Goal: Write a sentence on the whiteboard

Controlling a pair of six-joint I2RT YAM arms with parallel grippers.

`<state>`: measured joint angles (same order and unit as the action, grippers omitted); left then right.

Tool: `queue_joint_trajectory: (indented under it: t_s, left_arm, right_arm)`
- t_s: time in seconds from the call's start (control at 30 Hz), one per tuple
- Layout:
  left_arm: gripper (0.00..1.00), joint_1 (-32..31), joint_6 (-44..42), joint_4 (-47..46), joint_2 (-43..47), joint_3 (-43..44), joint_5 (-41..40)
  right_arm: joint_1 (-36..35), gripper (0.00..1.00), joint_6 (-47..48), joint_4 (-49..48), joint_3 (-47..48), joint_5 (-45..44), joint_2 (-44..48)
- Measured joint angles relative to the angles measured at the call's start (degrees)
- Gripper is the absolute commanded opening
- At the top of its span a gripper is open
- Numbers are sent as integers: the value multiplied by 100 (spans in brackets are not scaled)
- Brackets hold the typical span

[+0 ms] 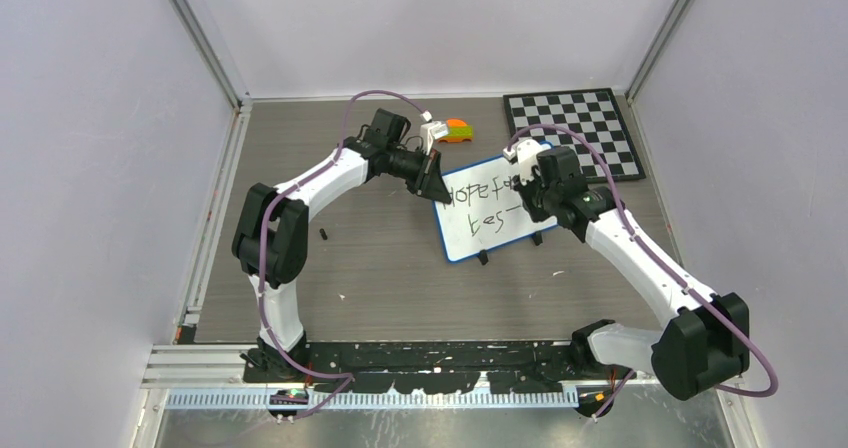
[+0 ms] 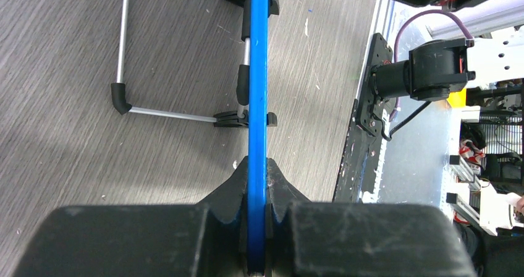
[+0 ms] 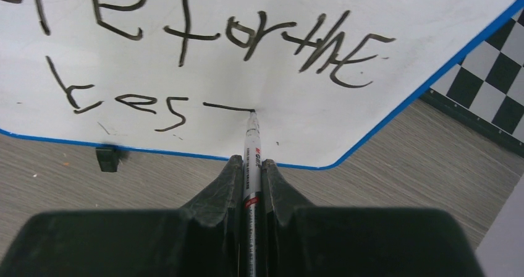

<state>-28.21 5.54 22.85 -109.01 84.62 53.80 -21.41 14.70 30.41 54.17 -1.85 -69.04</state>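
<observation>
Grey wood-grain worktop (image 1: 380, 278), seen from above. Left of centre, the left claw (image 1: 437, 183) is clamped on the upper left corner of the whiteboard (image 1: 490, 236). Its wrist view shows both fingers pressed against the blue rim, seen edge-on, with a wire stand and black feet on the worktop. The whiteboard sits mid-frame and bears "hope for the" above "bes" and a dash. Right of centre, the right claw (image 3: 251, 166) is closed on a marker (image 3: 252, 135), whose tip touches the board at the dash's end. A checkered board (image 1: 575, 133) lies at upper right, near the whiteboard.
</observation>
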Motion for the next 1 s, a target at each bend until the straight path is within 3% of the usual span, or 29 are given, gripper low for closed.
queue_joint_trajectory:
  t_s: [0.5,1.0]
  left_arm:
    - [0,0,0,0,0,0,4]
    - [0,11,0,2,-4,0,11]
  right_arm:
    - [79,0,0,129,210,553,17]
    - [79,0,4,-85,197,575,-35]
